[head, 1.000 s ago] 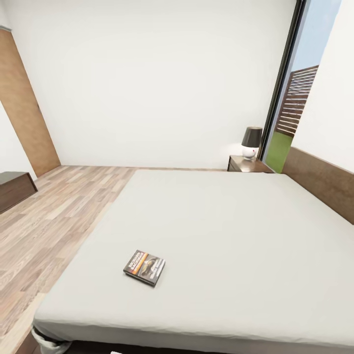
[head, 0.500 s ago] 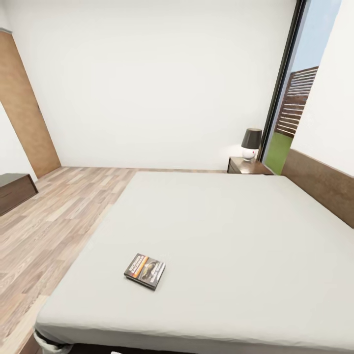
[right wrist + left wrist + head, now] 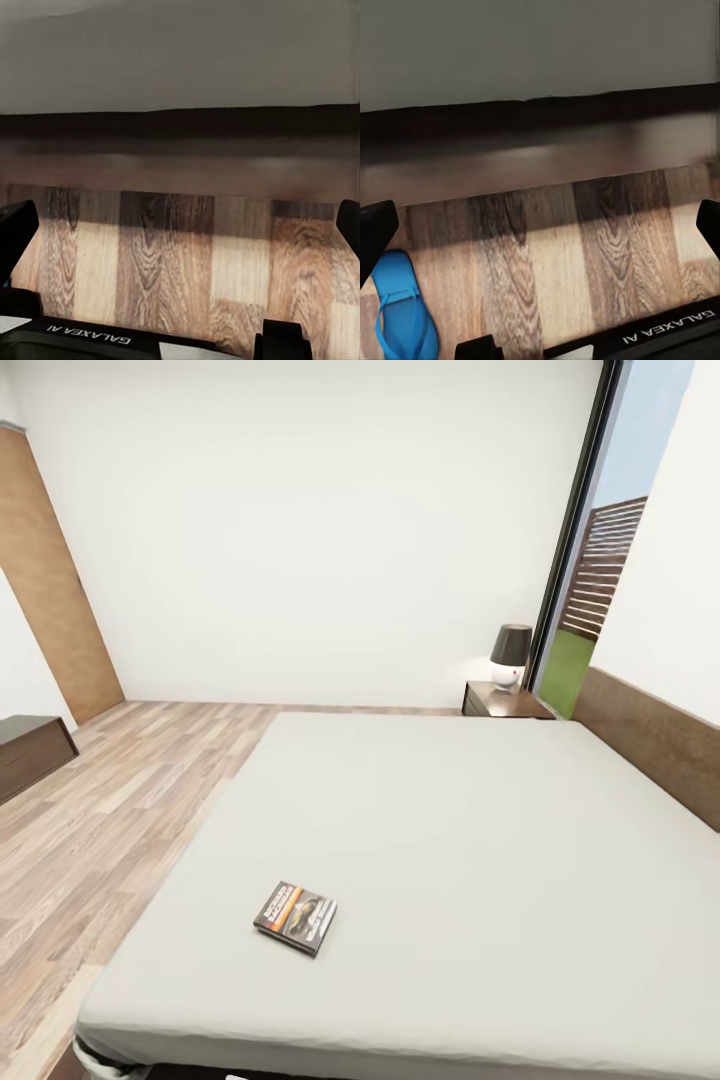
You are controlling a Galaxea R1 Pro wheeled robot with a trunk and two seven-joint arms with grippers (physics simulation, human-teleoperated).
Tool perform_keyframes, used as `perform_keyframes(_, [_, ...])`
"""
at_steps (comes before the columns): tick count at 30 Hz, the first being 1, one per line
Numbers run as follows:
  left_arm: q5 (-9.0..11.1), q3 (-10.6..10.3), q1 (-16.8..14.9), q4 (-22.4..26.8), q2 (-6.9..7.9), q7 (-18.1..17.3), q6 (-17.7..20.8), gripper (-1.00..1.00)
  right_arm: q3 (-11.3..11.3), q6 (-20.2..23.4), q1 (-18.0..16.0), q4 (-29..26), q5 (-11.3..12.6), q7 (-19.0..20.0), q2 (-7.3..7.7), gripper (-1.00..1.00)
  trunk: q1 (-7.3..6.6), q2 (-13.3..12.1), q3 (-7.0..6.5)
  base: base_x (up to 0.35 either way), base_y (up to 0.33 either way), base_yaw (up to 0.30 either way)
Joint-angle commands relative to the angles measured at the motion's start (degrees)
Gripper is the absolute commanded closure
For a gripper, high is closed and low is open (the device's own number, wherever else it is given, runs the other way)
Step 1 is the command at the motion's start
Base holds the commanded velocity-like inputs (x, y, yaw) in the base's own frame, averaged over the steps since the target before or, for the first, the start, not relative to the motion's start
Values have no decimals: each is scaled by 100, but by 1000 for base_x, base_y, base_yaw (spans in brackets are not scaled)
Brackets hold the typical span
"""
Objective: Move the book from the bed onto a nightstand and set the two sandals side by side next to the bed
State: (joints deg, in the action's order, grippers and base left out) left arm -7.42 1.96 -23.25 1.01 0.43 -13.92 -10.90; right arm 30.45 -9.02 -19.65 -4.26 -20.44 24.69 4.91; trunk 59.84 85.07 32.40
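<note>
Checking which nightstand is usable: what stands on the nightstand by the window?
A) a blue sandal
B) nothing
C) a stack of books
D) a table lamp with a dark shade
D: in the head view a lamp with a dark shade and white base stands on the nightstand beyond the bed.

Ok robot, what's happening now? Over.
Both grippers open, nothing held. Book flat on the bed, near its foot. One blue sandal on the floor by the left gripper. Nothing blocks the book.
</note>
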Motion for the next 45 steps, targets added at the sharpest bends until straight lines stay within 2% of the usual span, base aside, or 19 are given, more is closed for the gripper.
perform_keyframes(1, [-58,24,-4,-4,1,-6,-27,-100,49,-21,-3,4,-56,18,1,-100,-23,-39,-13,0,0,0])
perform_keyframes(45, [-58,24,0,-4,1,-6,-27,-100,49,-21,-3,4,-65,27,1,-100,-989,-1804,-803,0,0,0])
